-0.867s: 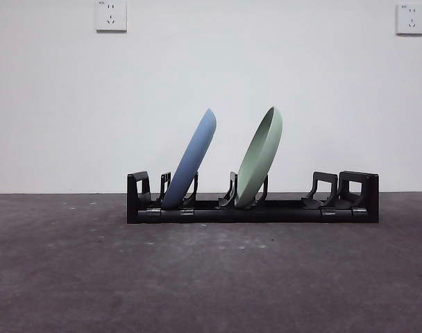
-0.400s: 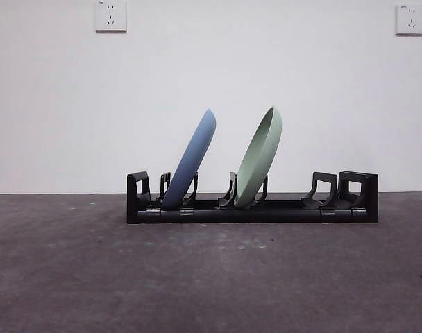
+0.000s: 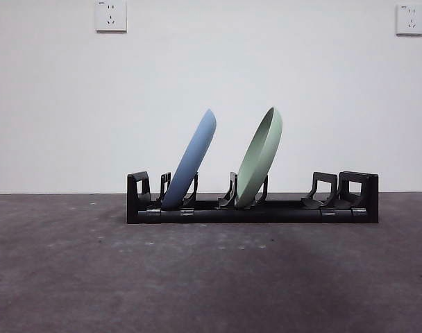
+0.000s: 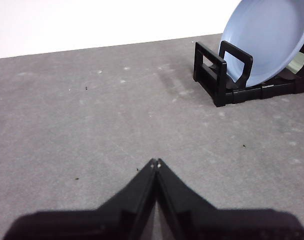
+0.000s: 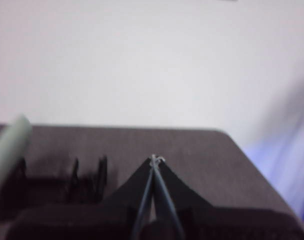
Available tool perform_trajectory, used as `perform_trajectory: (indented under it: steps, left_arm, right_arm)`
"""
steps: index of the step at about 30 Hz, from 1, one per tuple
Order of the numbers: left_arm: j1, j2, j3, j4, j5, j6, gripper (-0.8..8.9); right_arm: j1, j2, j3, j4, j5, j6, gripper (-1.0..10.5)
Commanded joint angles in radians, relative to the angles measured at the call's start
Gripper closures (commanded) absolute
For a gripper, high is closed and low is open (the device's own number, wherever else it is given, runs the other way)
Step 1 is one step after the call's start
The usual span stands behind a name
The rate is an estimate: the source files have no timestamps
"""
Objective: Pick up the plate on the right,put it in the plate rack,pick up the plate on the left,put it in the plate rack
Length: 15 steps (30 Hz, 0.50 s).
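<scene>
Two round plates stand tilted in the long low black plastic plate rack [image 3: 252, 208] on the dark grey table [image 3: 211, 277]: a pale blue plate [image 3: 193, 161] near its left end, a pale green plate [image 3: 261, 158] in the middle pair of prongs. Both lean rightward. The left gripper [image 4: 155, 162] hangs over bare table beside the rack, jaws pressed together, holding nothing. The right gripper [image 5: 155, 159] is likewise closed and empty.

This is looking like a bare robot test lab rather than a home: a plain white wall [image 3: 211, 69] carrying two white wall sockets [image 3: 111, 15] is backing a scuffed dark grey bench [image 3: 211, 277], which is bearing only a long black plastic plate rack [image 3: 252, 210].
</scene>
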Motion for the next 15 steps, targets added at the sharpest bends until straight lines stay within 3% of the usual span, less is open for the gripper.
perform_trajectory:
  steps: [1, 15]
  left_arm:
    - [0.003, -0.001, -0.012, 0.011, 0.000, -0.011, 8.17]
    - [0.003, -0.001, -0.012, 0.011, 0.000, -0.011, 8.17]
  right_arm:
    - [-0.013, -0.066, -0.124, 0.024, 0.000, 0.011, 9.5]
    - [-0.015, -0.283, -0.486, 0.028, 0.000, 0.038, 9.5]
